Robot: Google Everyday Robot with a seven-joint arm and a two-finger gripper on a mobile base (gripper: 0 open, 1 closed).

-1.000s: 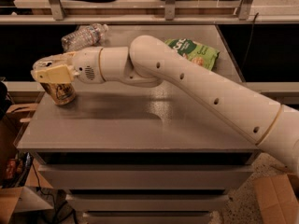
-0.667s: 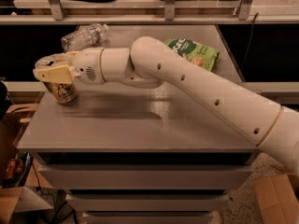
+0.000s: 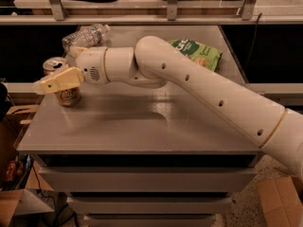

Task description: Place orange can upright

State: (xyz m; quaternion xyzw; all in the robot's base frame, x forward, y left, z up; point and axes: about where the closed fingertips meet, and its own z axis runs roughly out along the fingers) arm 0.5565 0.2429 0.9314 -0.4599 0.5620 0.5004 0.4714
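Note:
The orange can stands upright near the left edge of the grey table, its silver pull-tab top facing up. My gripper is open around the can. The near cream finger crosses in front of the can's upper body, and the far finger sits behind it. The white arm reaches in from the lower right, across the table.
A clear plastic water bottle lies on its side at the back left. A green snack bag lies at the back right. A shelf rail runs behind the table. Cardboard boxes stand on the floor at the left and right.
The near finger has moved off the can's top toward the camera, so the silver top now shows. The can stays standing in the same spot.

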